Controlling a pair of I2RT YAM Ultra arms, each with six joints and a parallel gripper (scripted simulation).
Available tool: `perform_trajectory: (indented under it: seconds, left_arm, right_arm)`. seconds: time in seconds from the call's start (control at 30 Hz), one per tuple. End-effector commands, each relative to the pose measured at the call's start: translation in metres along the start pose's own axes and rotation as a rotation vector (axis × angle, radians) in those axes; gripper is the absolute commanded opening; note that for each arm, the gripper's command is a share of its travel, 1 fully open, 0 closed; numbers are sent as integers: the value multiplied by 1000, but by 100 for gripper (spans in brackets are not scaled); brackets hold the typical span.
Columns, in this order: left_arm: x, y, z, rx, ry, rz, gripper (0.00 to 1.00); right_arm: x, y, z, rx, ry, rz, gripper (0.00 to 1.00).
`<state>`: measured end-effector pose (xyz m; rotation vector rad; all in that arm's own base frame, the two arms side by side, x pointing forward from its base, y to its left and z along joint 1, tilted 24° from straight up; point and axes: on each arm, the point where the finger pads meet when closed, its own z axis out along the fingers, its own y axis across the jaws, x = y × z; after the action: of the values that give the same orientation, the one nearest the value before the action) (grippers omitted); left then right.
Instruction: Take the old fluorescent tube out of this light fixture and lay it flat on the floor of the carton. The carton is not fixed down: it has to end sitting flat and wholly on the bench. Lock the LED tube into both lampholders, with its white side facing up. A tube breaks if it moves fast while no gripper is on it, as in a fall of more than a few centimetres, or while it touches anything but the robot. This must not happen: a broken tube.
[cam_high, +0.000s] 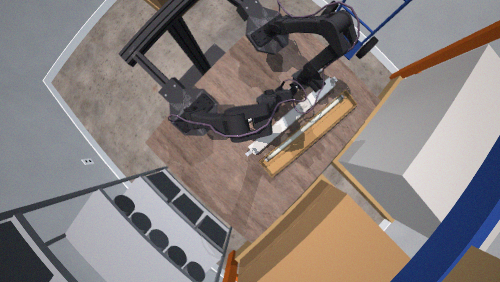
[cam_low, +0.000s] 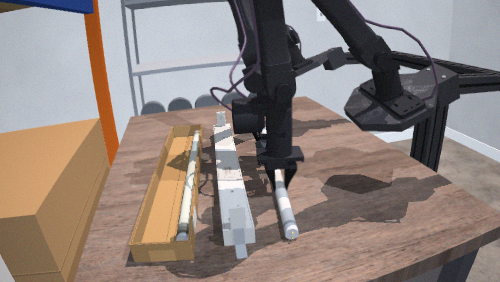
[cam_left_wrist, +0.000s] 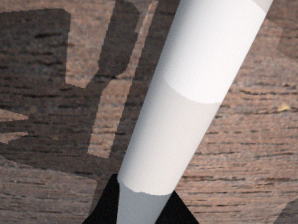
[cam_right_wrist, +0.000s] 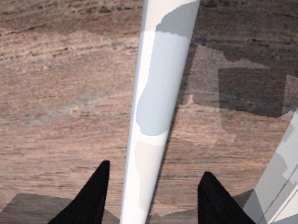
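Observation:
The LED tube (cam_low: 283, 205), white with grey patches, lies along the bench right of the empty grey fixture (cam_low: 230, 185), at or just above the wood. My left gripper (cam_low: 280, 172) is shut on the tube partway along it, and it also shows in the left wrist view (cam_left_wrist: 140, 196). My right gripper (cam_right_wrist: 156, 174) is open, its fingers above the tube's far end without touching it. It is mostly hidden behind the left arm in the exterior view. The old fluorescent tube (cam_low: 187, 185) lies flat inside the carton (cam_low: 165, 195).
The carton sits flat on the bench left of the fixture, close beside it. The fixture's lampholders (cam_low: 220, 119) (cam_low: 240, 245) stand at its two ends. A large cardboard box (cam_low: 45, 190) stands off the bench's left edge. An arm base (cam_low: 390, 100) stands at the right.

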<state>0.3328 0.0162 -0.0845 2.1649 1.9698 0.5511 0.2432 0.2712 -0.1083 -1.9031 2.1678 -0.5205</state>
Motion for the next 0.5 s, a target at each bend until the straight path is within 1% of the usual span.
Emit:
perform_trajectory:
  seconds: [0.0,0.07,0.1,0.13,0.17,0.2,0.3,0.33,0.37,0.4,0.47]
  left_arm:
    - [-2,-12,3,32,-16,3,11]
    - [-2,-12,3,32,-16,3,11]
    - [-2,-12,3,32,-16,3,11]
    - [-2,-12,3,32,-16,3,11]
    - [-2,-12,3,32,-16,3,11]
    - [-1,1,-1,-5,-5,1,11]
    - [-1,1,-1,-5,-5,1,11]
    - [-2,-12,3,32,-16,3,11]
    - [-2,-12,3,32,-16,3,11]
    - [-2,-12,3,32,-16,3,11]
    - [-2,-12,3,32,-16,3,11]
  right_arm:
    - [-12,-6,1,9,-28,6,49]
    - [1,13,12,-8,-10,-40,49]
    - [-3,0,15,0,-20,-7,49]
    - [-9,-4,17,6,-32,0,49]
    - [-12,-4,18,9,-39,0,49]
    - [-8,-1,16,11,-31,-7,49]
    - [-8,-1,24,12,-35,-9,49]
    - [-2,7,12,-2,-15,-24,11]
    - [-2,8,10,-2,-15,-23,11]
    - [-11,2,6,9,-38,-13,11]
    - [-9,2,6,5,-30,-15,11]
